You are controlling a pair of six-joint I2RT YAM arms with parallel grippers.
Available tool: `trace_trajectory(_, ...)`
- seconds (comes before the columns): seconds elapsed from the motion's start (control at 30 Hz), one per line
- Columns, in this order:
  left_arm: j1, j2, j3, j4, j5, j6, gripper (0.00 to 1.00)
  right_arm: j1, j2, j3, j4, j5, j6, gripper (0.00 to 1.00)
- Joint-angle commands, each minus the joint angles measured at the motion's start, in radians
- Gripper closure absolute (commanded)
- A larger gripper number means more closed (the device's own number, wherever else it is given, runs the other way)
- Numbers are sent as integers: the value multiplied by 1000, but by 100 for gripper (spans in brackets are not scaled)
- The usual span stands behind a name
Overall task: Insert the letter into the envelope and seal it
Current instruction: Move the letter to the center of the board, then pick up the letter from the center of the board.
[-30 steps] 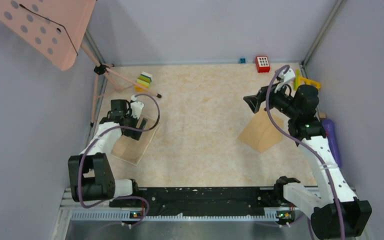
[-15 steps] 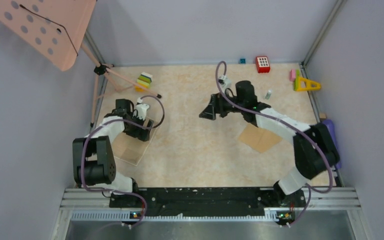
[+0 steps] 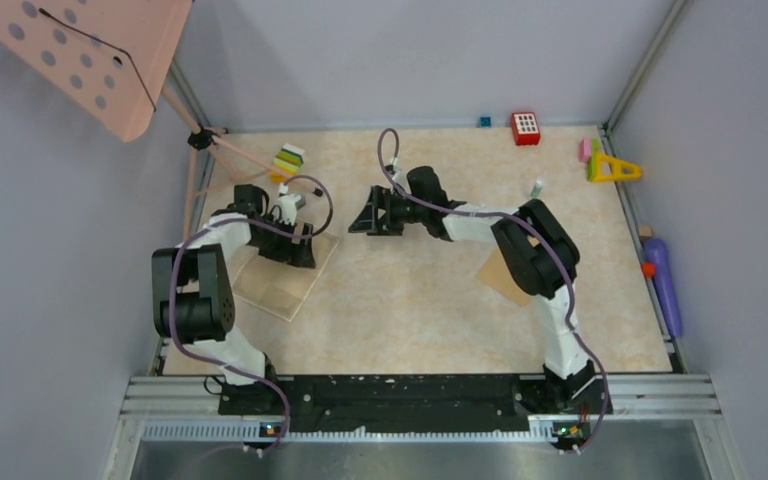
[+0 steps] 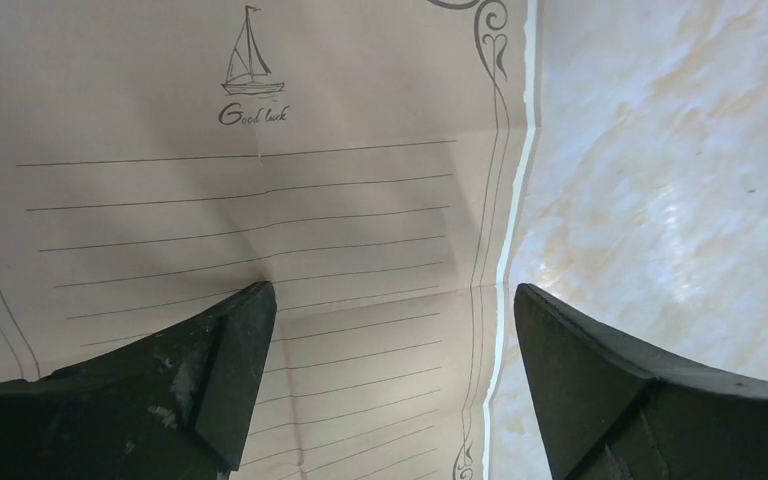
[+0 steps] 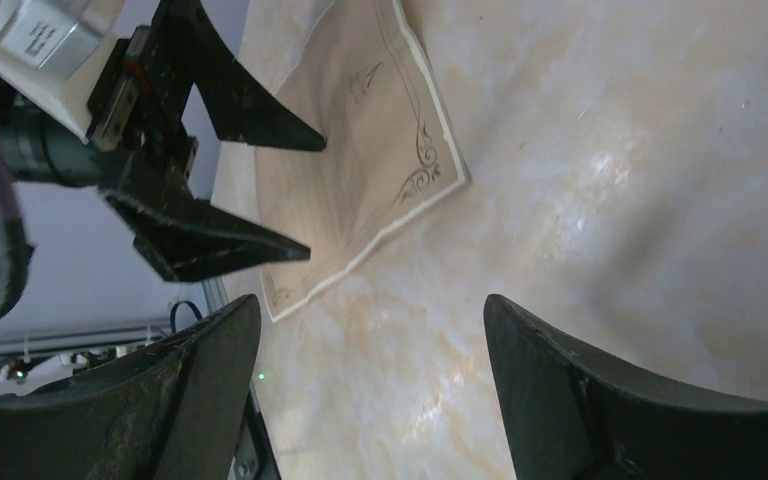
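Swinging in from the far right over the last second, the right arm has reached the middle of the bench [image 3: 410,320]; the right end effector [image 5: 370,310] now points left at the letter [image 3: 278,290], jaws spread and holding nothing. The left end effector [image 4: 390,300] has edged a little to the right and hovers just above the sheet, wide open, one finger over the ruled lines and the other beyond the paper's right border; it grips nothing either.

The letter lies flat at the left of the bench; the envelope [image 3: 498,282] lies well apart on the right, partly hidden under the right arm.

The letter looks like thin, light paper, limp and already creased along fold lines; lying flat on the smooth surface, it will likely slide rather than lift. The best hold seems to be the right border that the left fingers straddle, or the near corner seen from the right wrist; a gentle pinch should do, since paper crumples easily.
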Motion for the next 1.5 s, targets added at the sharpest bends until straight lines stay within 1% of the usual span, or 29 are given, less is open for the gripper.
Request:
trace_trajectory(0.0,2,64,65,-47,210,-47,5,20,114,138,27,-1,102,19)
trace_trajectory(0.13,-12,94,91,-46,304,-77,3,21,153,158,-6,23,103,19)
trace_trajectory(0.3,-25,55,55,28,365,-143,2,27,184,134,33,11,156,20)
trace_trajectory(0.5,-25,27,31,64,440,-170,2,45,203,87,121,-34,271,20)
trace_trajectory(0.57,-27,30,24,75,443,-178,2,49,198,57,150,-46,308,20)
trace_trajectory(0.7,-26,35,16,88,442,-183,2,51,182,-18,261,-50,396,20)
trace_trajectory(0.83,-26,21,11,88,471,-168,2,57,217,8,291,-61,428,20)
trace_trajectory(1.03,-24,-28,5,45,527,-104,2,78,305,60,358,-95,506,21)
trace_trajectory(1.1,-23,-51,3,30,537,-82,2,84,328,64,406,-97,543,21)
trace_trajectory(1.23,3,-94,0,-11,569,-28,2,90,361,87,447,-110,582,22)
trace_trajectory(1.4,67,-139,0,-28,613,-7,2,91,384,113,423,-110,557,31)
trace_trajectory(1.47,82,-148,1,-34,622,-1,2,91,387,123,403,-102,535,40)
